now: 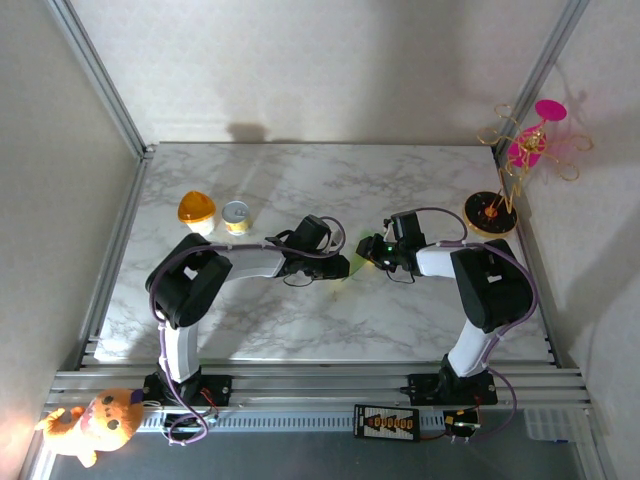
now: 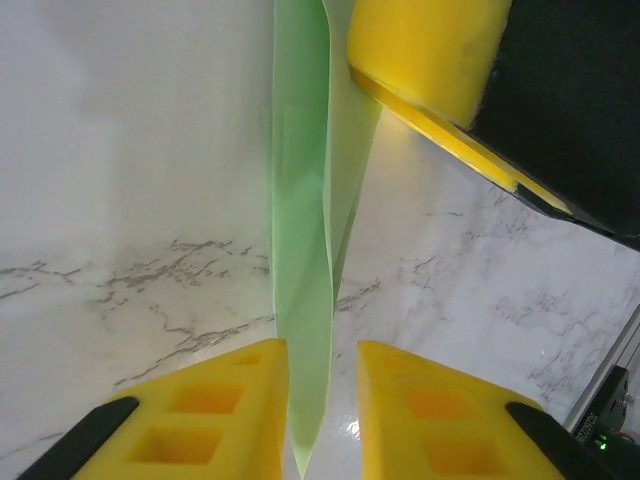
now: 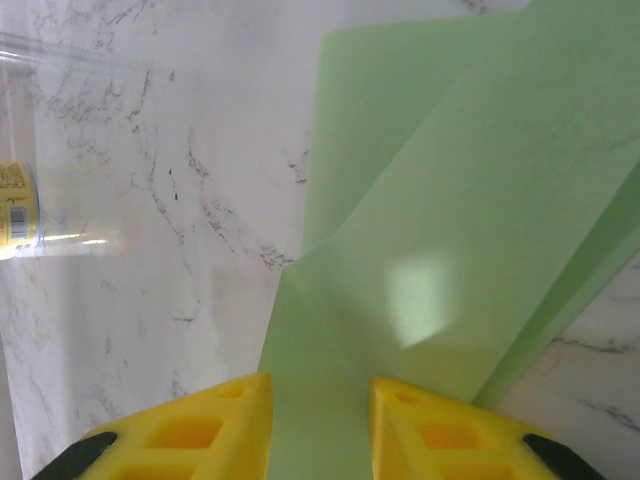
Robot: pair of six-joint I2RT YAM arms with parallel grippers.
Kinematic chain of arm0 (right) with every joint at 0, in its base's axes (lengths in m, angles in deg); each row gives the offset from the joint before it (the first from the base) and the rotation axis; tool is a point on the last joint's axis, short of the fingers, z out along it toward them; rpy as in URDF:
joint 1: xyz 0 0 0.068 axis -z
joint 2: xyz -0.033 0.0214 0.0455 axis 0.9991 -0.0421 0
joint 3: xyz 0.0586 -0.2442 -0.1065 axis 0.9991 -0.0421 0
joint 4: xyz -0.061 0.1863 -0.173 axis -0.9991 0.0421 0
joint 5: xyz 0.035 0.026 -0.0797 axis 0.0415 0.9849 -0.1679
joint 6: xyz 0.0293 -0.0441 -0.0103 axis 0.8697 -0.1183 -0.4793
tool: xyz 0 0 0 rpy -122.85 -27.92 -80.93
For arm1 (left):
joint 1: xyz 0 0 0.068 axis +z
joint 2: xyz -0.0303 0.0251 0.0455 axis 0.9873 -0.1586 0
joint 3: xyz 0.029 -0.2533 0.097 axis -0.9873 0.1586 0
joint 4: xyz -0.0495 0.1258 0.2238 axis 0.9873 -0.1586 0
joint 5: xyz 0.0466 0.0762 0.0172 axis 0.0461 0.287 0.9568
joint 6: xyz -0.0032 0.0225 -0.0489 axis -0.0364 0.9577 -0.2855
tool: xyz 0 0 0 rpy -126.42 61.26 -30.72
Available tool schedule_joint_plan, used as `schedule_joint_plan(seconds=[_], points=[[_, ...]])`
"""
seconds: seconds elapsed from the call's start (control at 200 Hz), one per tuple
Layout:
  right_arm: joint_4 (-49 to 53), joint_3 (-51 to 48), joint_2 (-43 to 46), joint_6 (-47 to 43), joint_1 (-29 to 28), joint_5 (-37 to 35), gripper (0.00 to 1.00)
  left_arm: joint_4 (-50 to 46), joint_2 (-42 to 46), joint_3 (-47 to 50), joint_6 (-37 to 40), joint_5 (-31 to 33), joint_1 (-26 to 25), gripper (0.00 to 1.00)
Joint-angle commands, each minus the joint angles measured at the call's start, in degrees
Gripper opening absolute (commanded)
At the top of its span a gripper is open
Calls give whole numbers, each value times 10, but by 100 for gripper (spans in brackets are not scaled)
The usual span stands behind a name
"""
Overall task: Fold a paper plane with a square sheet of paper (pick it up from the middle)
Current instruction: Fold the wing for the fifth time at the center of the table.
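The pale green sheet of paper [image 1: 355, 268] lies partly folded at the table's middle, between my two grippers. In the left wrist view the paper [image 2: 300, 250] stands as a narrow folded strip running between the yellow fingers. It rests against the left finger [image 2: 230, 420], and a gap shows beside the right one. My left gripper [image 2: 322, 400] [image 1: 342, 267] is open around it. The other gripper's yellow finger [image 2: 420, 50] touches the strip's far end. In the right wrist view the paper [image 3: 450, 250] spreads flat with a crease under my right gripper [image 3: 320, 420] [image 1: 372, 258], whose fingers stand apart over it.
An orange-lidded cup [image 1: 197, 211] and a small yellow tin [image 1: 237, 217] stand at the back left; the tin [image 3: 15, 205] also shows at the right wrist view's left edge. A pink-and-gold ornament stand [image 1: 520, 160] sits at the back right corner. Metal rails border the table.
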Motion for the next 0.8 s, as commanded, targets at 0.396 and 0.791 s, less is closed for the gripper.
schedule_joint_plan(seconds=[0.396,0.791], points=[[9,-7,-29,-13,-1,-31,33,-2,-26,-17,-4,2,1,15],[-3,-7,16,-7,-1,-17,39,-10,-18,-12,20,34,-1,0]])
